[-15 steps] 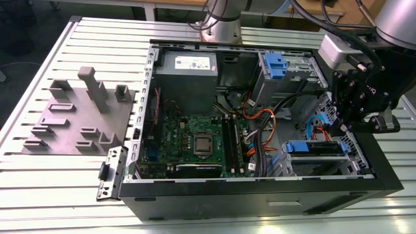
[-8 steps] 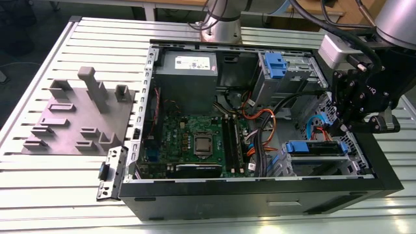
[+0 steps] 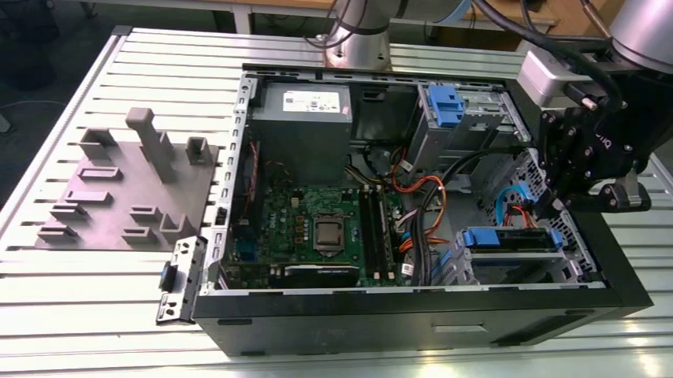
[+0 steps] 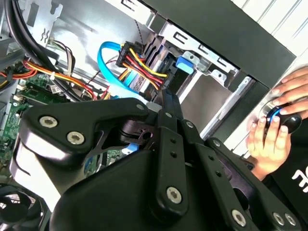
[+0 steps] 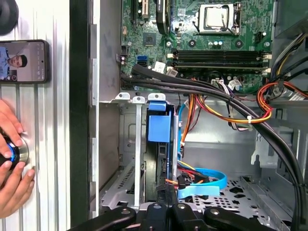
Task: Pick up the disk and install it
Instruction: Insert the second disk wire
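Bright, even overhead light; soft shadows inside case; slight blur.

Your disk sits inside the drive cage of the computer case, already slid in. You see its blue carrier bracket at the cage's opening.

Black gripper on a silver-grey arm

The gripper is built from black linked plates fastened with silver screws; thick black cables are routed along the grey arm.
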Controlling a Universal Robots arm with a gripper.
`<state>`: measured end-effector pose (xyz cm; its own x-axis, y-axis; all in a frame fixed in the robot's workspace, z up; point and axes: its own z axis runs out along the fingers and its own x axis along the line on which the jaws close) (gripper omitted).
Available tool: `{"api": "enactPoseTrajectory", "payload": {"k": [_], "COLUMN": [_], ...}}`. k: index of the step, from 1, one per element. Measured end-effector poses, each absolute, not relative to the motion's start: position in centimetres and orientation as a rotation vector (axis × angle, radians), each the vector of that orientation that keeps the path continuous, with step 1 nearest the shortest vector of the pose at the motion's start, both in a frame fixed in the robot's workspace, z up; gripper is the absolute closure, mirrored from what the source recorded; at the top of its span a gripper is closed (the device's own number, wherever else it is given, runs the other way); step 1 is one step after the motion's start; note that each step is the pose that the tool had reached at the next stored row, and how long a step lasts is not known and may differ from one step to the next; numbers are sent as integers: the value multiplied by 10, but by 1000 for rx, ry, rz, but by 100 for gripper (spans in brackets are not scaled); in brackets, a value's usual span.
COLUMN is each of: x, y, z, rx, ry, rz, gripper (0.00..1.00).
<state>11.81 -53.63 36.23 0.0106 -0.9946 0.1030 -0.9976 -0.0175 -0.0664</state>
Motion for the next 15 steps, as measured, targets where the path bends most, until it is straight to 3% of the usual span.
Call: {"api": "enactPoseTrajectory", "payload": {"k": [15], "x": [114], "y": [-529], "z": [370], "rx": [2211], "ry": [-2179], "rz": [169], "gripper": [89]}}
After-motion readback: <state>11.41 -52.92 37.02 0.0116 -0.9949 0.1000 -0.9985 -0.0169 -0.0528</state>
